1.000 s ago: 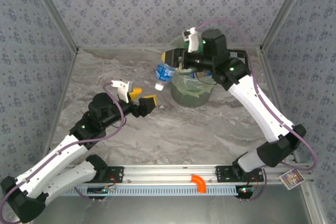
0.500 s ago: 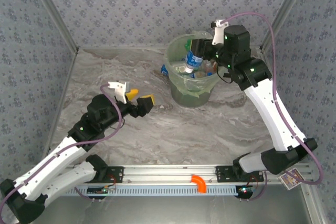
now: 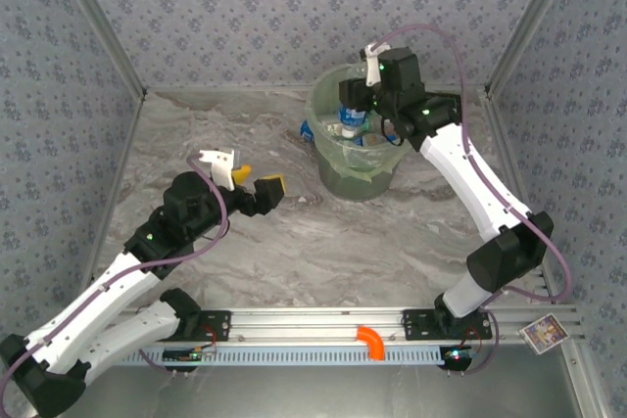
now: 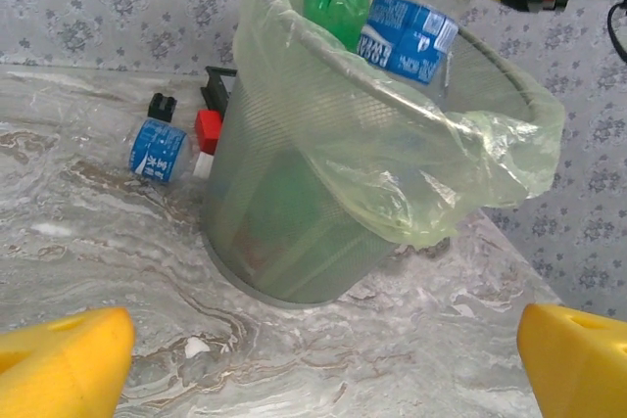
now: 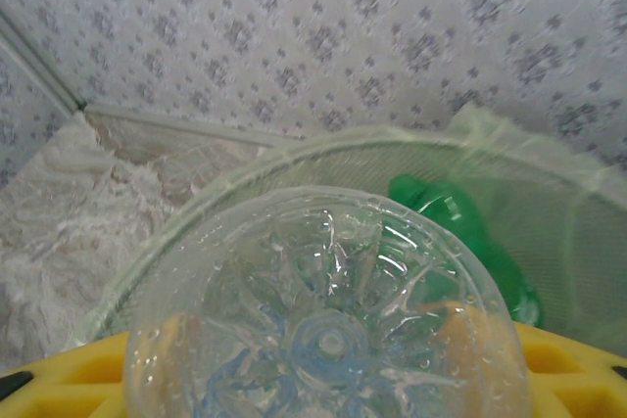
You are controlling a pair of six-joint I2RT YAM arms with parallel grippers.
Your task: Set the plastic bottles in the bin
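Above the bin [image 3: 359, 179], right end effector [image 3: 357, 115] tight around a clear bottle [image 5: 328, 330]; left end effector [image 3: 257, 181] wide open

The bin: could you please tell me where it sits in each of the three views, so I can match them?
Top external: the bin stands at upper centre, on the far side of the table.
Left wrist: the bin is at centre, its side wall facing the camera.
Right wrist: the bin curves across the middle, rim and inner wall.
Shared landmark: the clear blue-label bottle at its mouth.
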